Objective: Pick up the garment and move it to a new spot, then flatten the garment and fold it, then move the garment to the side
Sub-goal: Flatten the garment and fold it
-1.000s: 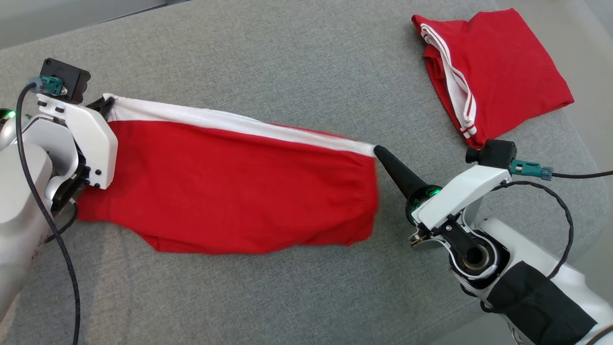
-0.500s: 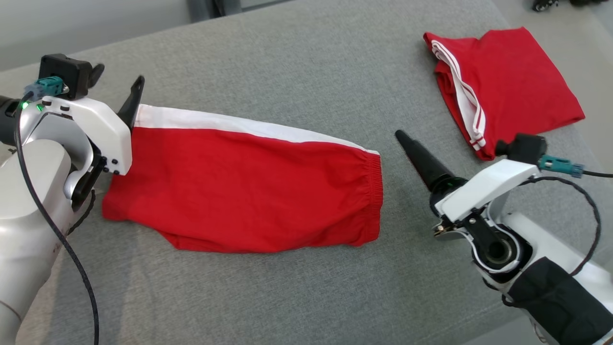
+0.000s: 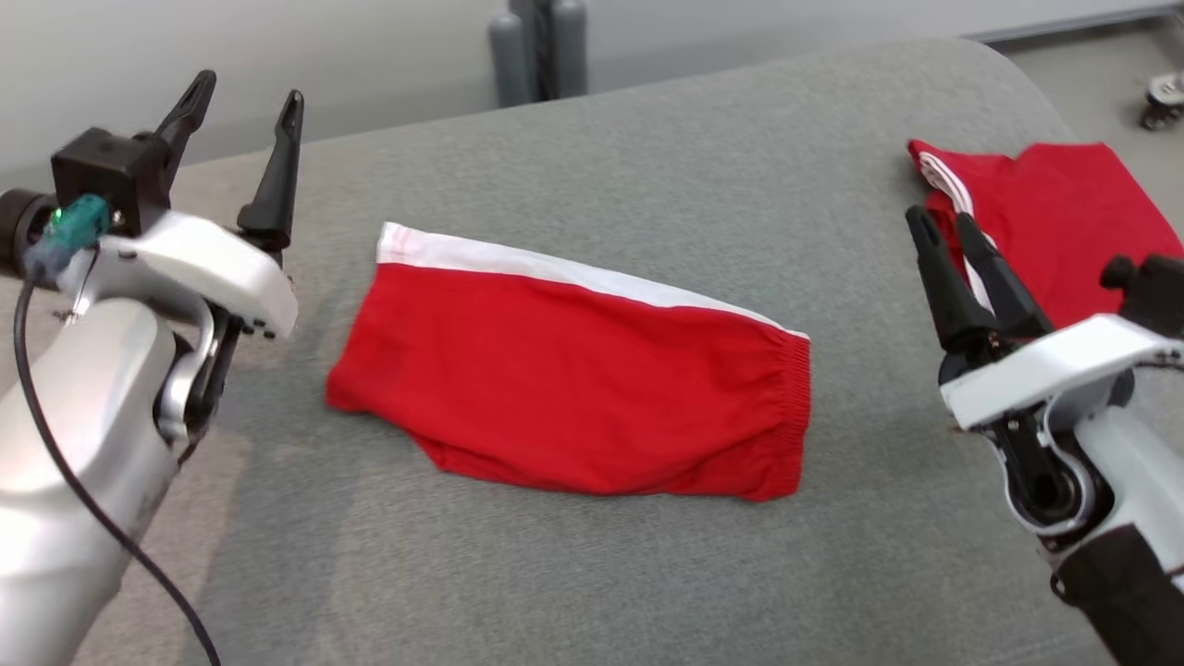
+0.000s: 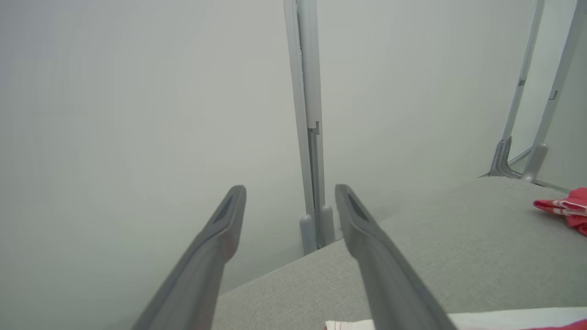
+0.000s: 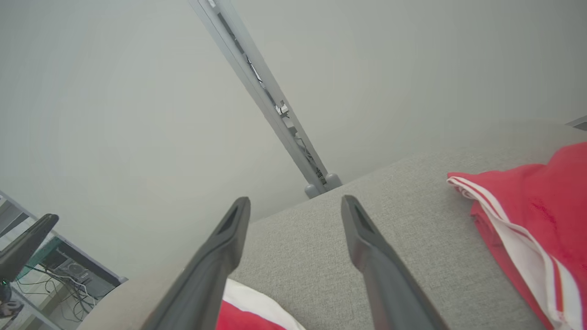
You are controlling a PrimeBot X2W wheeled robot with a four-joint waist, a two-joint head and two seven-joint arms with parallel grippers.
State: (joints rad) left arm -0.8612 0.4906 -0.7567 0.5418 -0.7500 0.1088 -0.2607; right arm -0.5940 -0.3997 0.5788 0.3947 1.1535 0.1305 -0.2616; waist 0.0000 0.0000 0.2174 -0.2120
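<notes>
On the grey worktop (image 3: 647, 185), the red shorts (image 3: 573, 388) lie released; left hand (image 3: 250, 88) and right hand (image 3: 938, 218), pinching them a second ago, now stand spread and clear.

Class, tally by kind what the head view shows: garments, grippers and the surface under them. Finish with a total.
Garments: 2 (flat red garment, folded red garment)
Grippers: 2 (left gripper, right gripper)
Grey padded surface: 1
Total: 5

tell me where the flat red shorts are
In the head view the red shorts lie flat in the middle of the grey cushion, between the left hand and the right hand, touching neither.
</notes>
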